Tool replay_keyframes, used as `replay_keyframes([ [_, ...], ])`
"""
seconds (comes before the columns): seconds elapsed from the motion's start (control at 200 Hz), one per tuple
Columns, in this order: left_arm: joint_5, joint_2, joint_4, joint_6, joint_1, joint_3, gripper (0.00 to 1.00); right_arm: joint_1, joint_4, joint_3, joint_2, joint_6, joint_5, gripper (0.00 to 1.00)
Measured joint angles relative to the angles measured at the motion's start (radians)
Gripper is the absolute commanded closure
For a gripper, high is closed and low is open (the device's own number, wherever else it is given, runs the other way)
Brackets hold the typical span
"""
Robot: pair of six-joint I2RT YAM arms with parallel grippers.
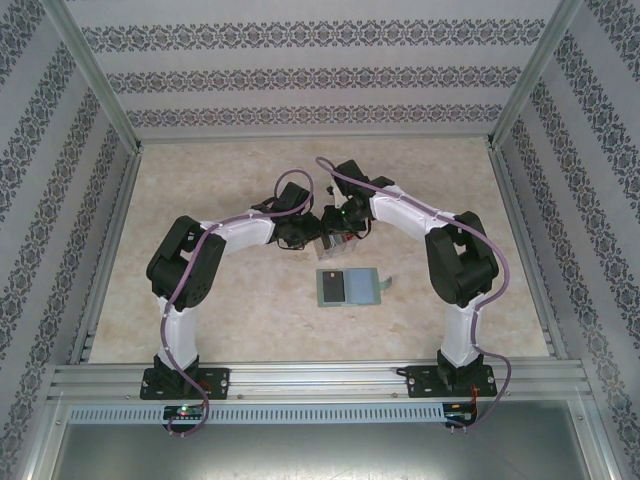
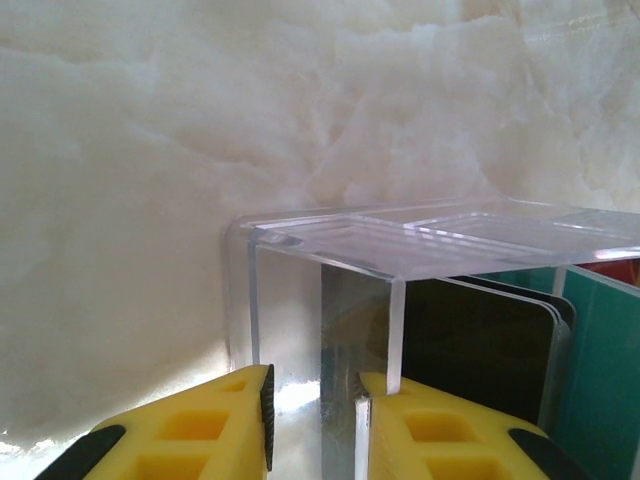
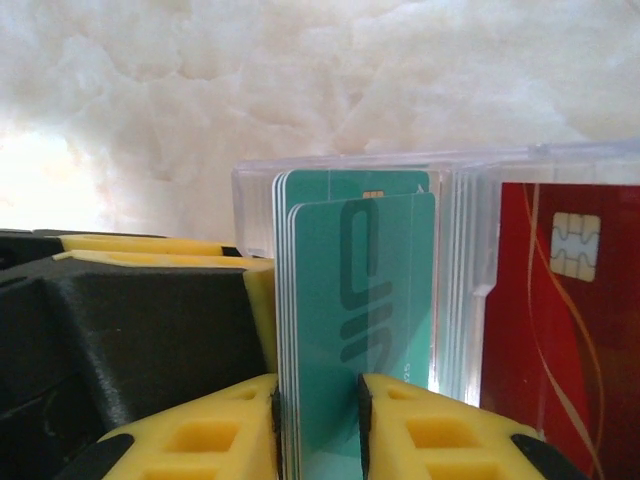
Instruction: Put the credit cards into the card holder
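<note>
Card holder (image 1: 360, 286) flat on bench (image 1: 230, 320), long axis left-right, nearer the arm bases than both pincers. Beyond it: left pincer (image 2: 312, 420) clamped on clear box (image 2: 330, 240) wall, right pincer (image 3: 318, 420) part open at upright teal cards (image 3: 360, 300) inside.

Pale marble-look tabletop (image 1: 250, 310), floral-striped wallpaper walls (image 1: 300, 75), aluminium frame rails (image 1: 320, 378), soft light

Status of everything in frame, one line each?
left gripper: shut on clear box wall
right gripper: part open at teal cards
clear box: gripped, cards upright inside
teal cards: in box, not pinched
red card: in box, untouched
dark card: in box, untouched
holder: flat on table, untouched
</note>
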Motion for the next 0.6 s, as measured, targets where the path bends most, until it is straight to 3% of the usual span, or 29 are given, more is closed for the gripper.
replay_keyframes([
  [0.6,-0.001,-0.001,0.000,0.000,-0.001,-0.001,0.72,-0.041,0.072,-0.050,-0.019,0.056,-0.115,0.70],
])
